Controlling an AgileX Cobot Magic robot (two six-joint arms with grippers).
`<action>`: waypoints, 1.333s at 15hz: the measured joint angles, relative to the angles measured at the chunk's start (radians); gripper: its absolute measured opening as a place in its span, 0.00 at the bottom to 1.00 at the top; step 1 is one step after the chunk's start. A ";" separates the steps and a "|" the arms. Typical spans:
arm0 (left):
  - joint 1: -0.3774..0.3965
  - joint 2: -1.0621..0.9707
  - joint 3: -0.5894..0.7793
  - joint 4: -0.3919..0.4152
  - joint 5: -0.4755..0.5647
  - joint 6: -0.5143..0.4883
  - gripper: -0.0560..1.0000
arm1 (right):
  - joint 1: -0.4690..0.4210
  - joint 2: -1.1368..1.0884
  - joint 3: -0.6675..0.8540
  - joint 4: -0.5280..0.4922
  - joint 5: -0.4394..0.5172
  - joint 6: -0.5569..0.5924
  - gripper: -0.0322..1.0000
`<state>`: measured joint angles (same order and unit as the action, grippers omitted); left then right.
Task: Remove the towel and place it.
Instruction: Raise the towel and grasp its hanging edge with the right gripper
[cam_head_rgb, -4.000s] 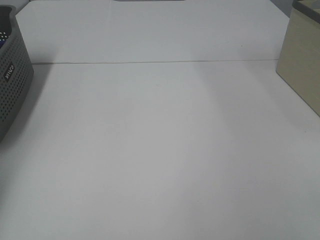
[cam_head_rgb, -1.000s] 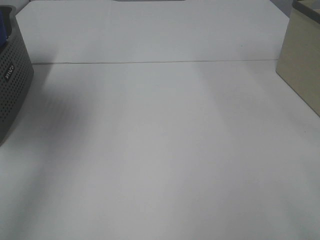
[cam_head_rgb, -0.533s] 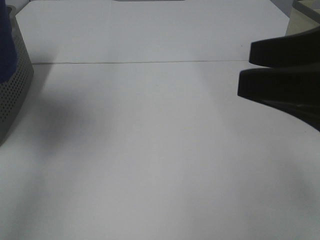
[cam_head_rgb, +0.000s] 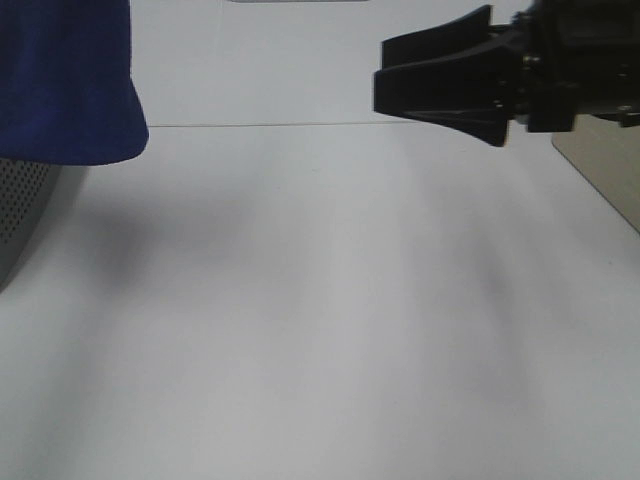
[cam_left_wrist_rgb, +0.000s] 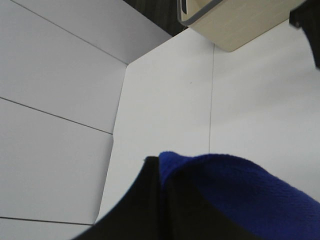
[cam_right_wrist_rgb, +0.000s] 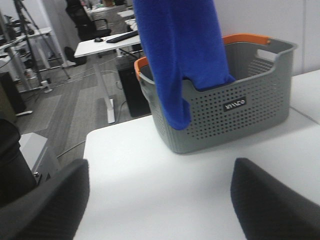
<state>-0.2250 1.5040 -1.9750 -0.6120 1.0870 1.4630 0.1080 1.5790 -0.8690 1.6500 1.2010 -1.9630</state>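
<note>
On the left gripper (cam_left_wrist_rgb: 161, 167) the two black fingers (cam_left_wrist_rgb: 140, 200) are pinched together on a fold of the blue towel (cam_left_wrist_rgb: 240, 195), which bulges out right against their tips. The towel hangs as a blue sheet in the upper left of the overhead frame, its lower end hanging clear of the grey basket (cam_right_wrist_rgb: 225, 115). The right gripper (cam_head_rgb: 382, 68) reaches in from the upper right with fingers spread wide and nothing between them, well apart from the towel across the white table (cam_head_rgb: 320, 300).
</note>
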 joint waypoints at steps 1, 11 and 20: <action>0.000 0.011 0.000 -0.023 0.000 0.004 0.05 | 0.062 0.064 -0.058 0.012 -0.019 -0.002 0.77; 0.000 0.063 0.000 -0.152 -0.035 0.008 0.05 | 0.334 0.424 -0.470 0.067 -0.071 0.012 0.77; 0.000 0.074 0.000 -0.202 -0.091 0.008 0.05 | 0.365 0.529 -0.586 0.085 -0.067 0.037 0.63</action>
<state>-0.2250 1.5780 -1.9750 -0.8140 0.9960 1.4710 0.4730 2.1080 -1.4550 1.7350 1.1340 -1.9260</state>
